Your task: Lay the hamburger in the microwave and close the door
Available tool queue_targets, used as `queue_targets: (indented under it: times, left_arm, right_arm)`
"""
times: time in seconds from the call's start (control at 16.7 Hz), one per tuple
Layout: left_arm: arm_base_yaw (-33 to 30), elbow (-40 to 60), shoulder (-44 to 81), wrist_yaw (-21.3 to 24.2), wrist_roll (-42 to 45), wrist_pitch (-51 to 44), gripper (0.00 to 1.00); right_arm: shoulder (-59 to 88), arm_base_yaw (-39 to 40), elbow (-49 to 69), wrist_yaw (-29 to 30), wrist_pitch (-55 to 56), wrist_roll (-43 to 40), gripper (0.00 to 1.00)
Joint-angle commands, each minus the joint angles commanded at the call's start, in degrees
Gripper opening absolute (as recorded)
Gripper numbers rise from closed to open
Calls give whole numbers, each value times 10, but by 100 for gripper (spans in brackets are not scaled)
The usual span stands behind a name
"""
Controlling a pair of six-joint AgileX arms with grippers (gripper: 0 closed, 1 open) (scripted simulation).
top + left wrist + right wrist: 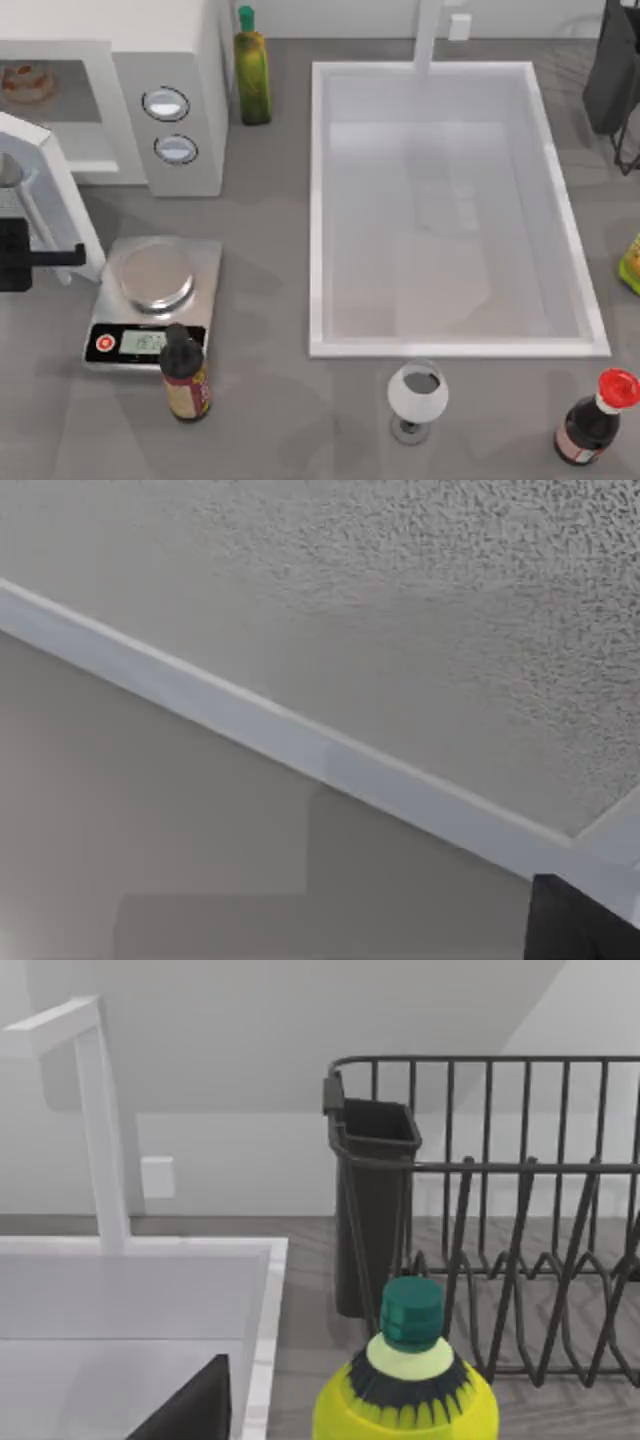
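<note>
My left end effector sits at the far left edge of the tabletop, just in front of the microwave and right against the outer face of the door, which stands swung out from the microwave's front; I cannot tell whether its fingers are spread or pressed together. In my left wrist view there is a speckled pale panel crossed by a white frame strip, very close. The hamburger lies inside the microwave's open cavity, behind the door and well behind my left end effector. My right arm is parked off beyond the sink, on the side away from the microwave; its wrist view looks over a yellow bottle with a green cap toward a dark wire dish rack. I count one hamburger, one microwave with two silver dials, one steel kitchen scale in front of the microwave, one olive-oil bottle beside it, one wine glass, and two dark sauce bottles, one touching the scale and one red-capped.
</note>
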Motion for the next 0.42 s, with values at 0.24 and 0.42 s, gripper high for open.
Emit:
queue_targets:
  times: [0.24,0.42]
  left_arm:
    - [4,54,95,7,-3,30,0]
    - [4,66,122,13,-3,34,0]
  right_arm:
    - [0,0,0,0,0,0,100]
    - [0,0,0,0,0,0,100]
